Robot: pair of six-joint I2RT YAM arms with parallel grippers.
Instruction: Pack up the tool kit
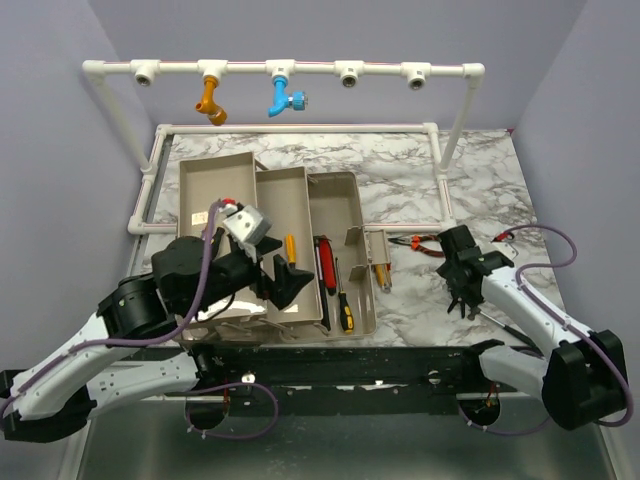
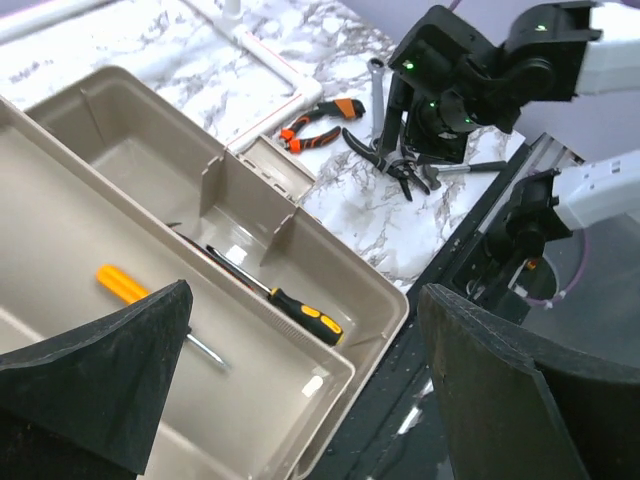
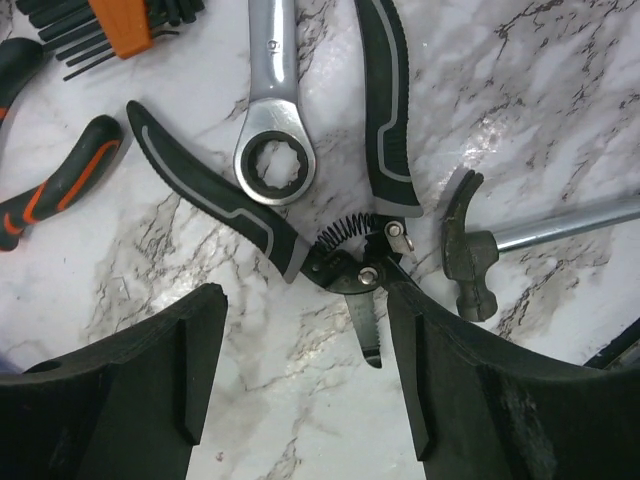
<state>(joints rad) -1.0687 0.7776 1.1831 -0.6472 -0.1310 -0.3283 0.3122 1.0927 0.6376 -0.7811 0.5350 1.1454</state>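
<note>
The beige toolbox lies open with its trays spread; its lid and handle do not show. A yellow-handled screwdriver, a red one and a black-and-yellow one lie in the trays. My left gripper hovers open and empty over the middle tray, near the yellow screwdriver and the black-and-yellow one. My right gripper is open just above the table. The nose of black-and-grey pliers lies between its fingers, by the right one.
Around the pliers lie a ring wrench, a small hammer, an orange hex key set and orange-and-black pliers. A white pipe frame with orange and blue fittings stands at the back. A black rail runs along the near edge.
</note>
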